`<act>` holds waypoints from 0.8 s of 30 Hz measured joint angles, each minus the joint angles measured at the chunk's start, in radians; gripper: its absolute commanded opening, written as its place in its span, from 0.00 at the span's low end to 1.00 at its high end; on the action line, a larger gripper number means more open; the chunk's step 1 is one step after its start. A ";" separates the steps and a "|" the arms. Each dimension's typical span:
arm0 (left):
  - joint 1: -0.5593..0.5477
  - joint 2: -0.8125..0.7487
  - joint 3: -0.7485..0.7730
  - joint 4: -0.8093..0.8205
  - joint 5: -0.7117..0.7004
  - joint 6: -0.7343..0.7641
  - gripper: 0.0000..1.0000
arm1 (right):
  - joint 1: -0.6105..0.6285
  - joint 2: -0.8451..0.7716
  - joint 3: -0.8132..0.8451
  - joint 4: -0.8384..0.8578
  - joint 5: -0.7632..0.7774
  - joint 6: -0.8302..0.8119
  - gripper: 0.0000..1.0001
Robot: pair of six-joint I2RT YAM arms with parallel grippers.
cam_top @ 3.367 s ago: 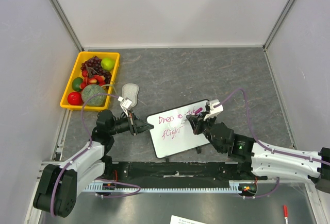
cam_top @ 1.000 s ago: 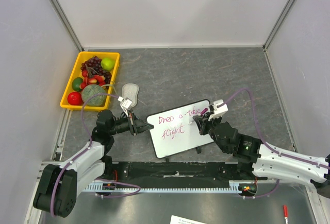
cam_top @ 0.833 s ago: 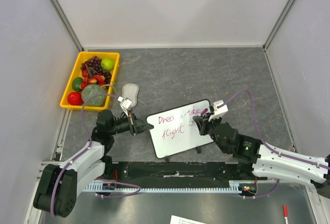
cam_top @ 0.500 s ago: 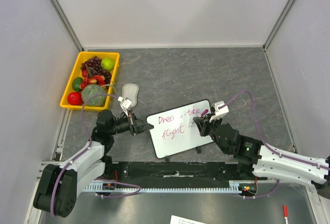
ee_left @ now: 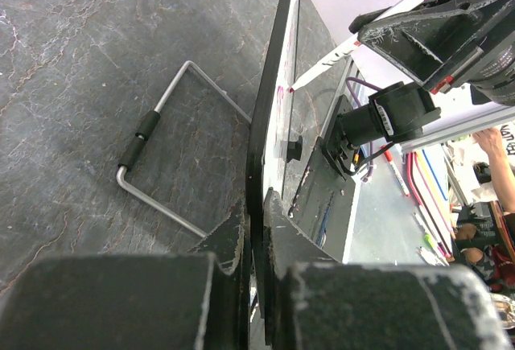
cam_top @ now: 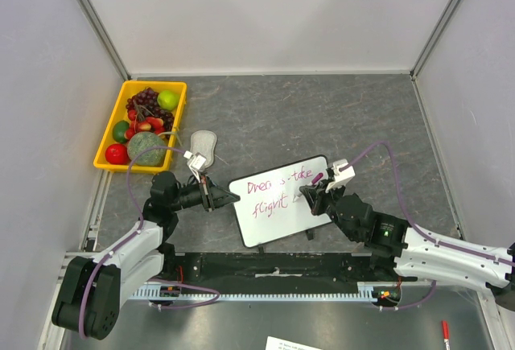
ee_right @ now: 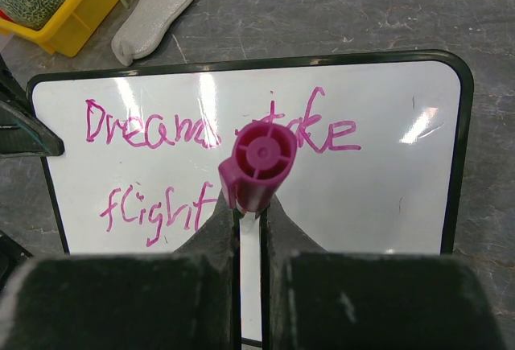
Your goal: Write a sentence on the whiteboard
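Observation:
The whiteboard (cam_top: 282,221) stands tilted at the table's middle, and also shows in the right wrist view (ee_right: 386,189) and edge-on in the left wrist view (ee_left: 278,68). The sentence (ee_right: 209,129) reads "Dreams take" over "flight" in magenta; it shows too in the top view (cam_top: 278,179). My left gripper (cam_top: 228,197) is shut on the board's left edge (ee_left: 256,205). My right gripper (cam_top: 310,195) is shut on a magenta-capped marker (ee_right: 257,165), held over the board's right half, its cap hiding part of the upper line.
A yellow bin (cam_top: 110,137) of fruit stands at the back left. A grey oval eraser pad (cam_top: 203,145) lies beside it, also in the right wrist view (ee_right: 153,18). The board's wire stand (ee_left: 157,153) rests on the grey table behind it.
My right gripper with the marker has shifted right along the lower line and then slightly down; "take" now shows uncovered. The left gripper and board have not moved.

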 measured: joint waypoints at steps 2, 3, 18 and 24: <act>0.000 0.000 0.000 0.000 0.000 0.000 0.02 | 0.000 0.003 0.000 0.001 -0.002 0.000 0.00; 0.000 0.000 0.000 0.000 0.000 0.000 0.02 | 0.000 0.003 0.000 0.001 -0.001 0.000 0.00; 0.000 0.000 0.000 0.000 0.000 0.000 0.02 | 0.000 0.025 0.026 0.003 0.031 -0.026 0.00; 0.000 0.000 0.000 0.000 0.000 0.000 0.02 | 0.000 0.026 0.031 0.003 0.051 -0.030 0.00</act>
